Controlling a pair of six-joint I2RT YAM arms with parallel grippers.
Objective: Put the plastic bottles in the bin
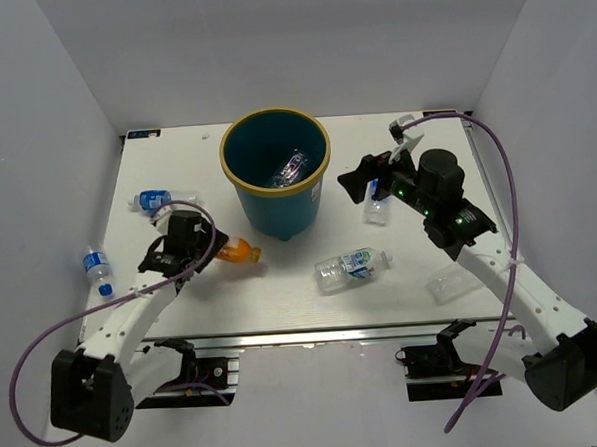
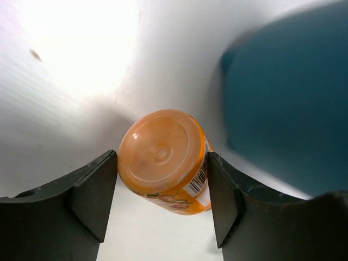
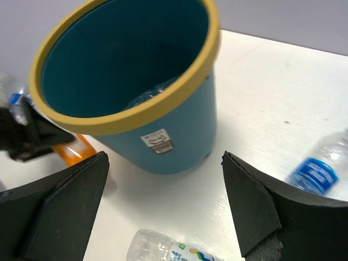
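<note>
Now: orange bottle (image 1: pixel 236 251) lies sideways low over the worktop (image 1: pixel 282 299). Its long axis runs 9-to-3 in the top view, base toward the left end effector (image 2: pixel 162 160), which is clamped on its body with a finger against each side. The bin (image 1: pixel 276 173) sits near, at 1 o'clock. Right end effector (image 1: pixel 366 178) is apart and empty, beyond the bin at 3 o'clock. Likely a left-arm carry: lift over the rim first.

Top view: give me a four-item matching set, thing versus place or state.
1. orange bottle
2. bin
3. green-label bottle
4. right gripper

A. open, holding nothing
B. lying on its side near the bin
C. pinched by the left gripper
D. has a clear bottle inside

Pairs: 1-C, 2-D, 3-B, 4-A
</note>
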